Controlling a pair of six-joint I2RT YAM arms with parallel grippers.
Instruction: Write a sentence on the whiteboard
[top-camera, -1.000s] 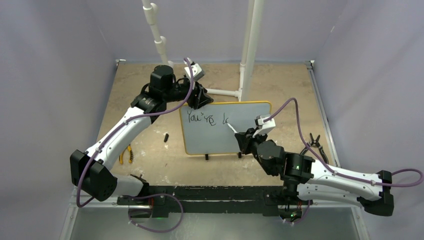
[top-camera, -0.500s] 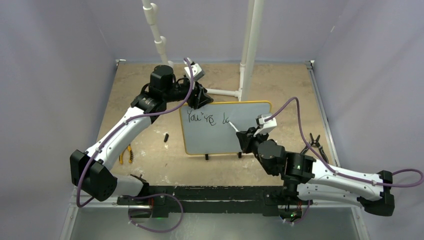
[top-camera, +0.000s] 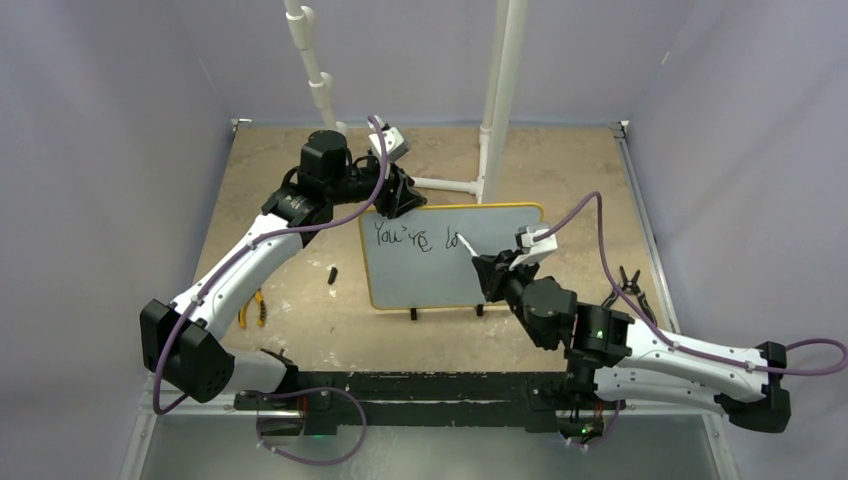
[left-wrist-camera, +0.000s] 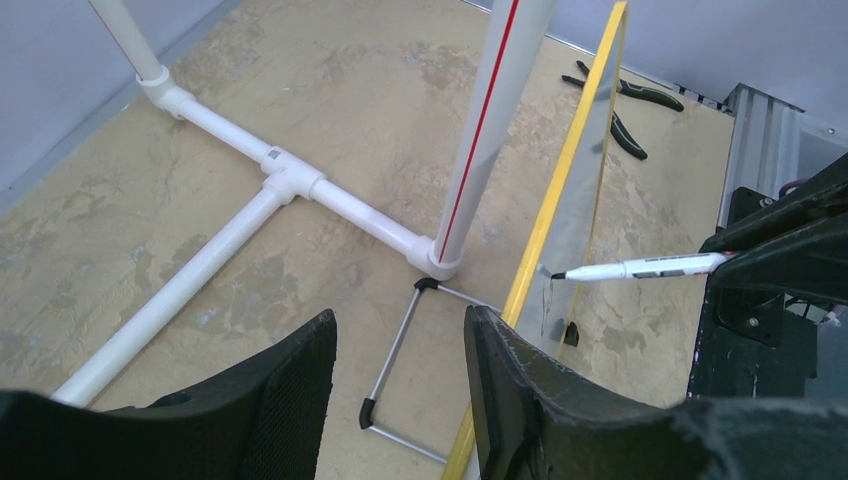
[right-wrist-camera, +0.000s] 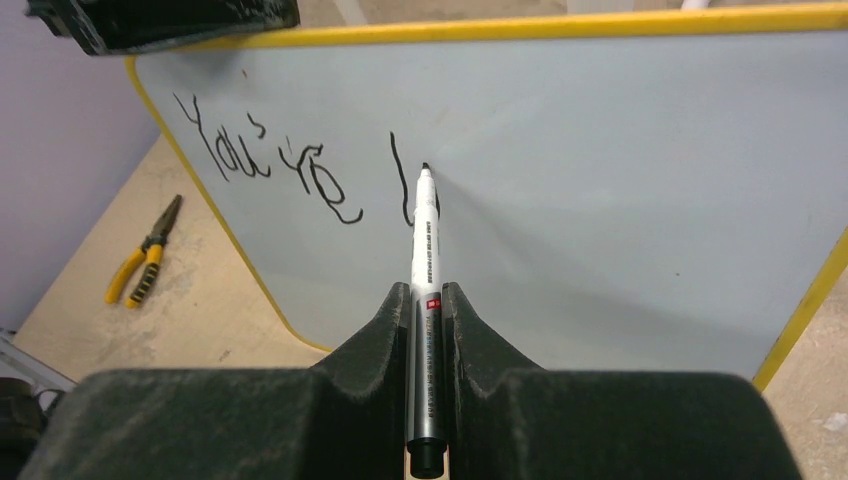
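Note:
The whiteboard (top-camera: 420, 280), yellow-framed, stands upright on the table. The sentence (right-wrist-camera: 270, 165) reads "You're l" in black, with a short stroke beginning beside the "l". My right gripper (right-wrist-camera: 427, 290) is shut on a white marker (right-wrist-camera: 425, 240), whose tip touches the board just right of the "l". From above, the right gripper (top-camera: 490, 270) is in front of the board's middle. My left gripper (top-camera: 395, 200) is at the board's top left corner. In the left wrist view its fingers (left-wrist-camera: 290, 400) stand apart, and the yellow edge (left-wrist-camera: 560, 180) runs down along the right finger's inner face.
Yellow-handled pliers (top-camera: 252, 308) lie left of the board, with a small black cap (top-camera: 331, 273) nearer it. Black pliers (top-camera: 630, 285) lie to the right. A white pipe frame (top-camera: 500, 90) rises behind the board. The board's wire stand (left-wrist-camera: 460, 292) rests on the table behind it.
The marker tip has moved slightly up and to the right on the board, next to the "l". The left arm has not moved.

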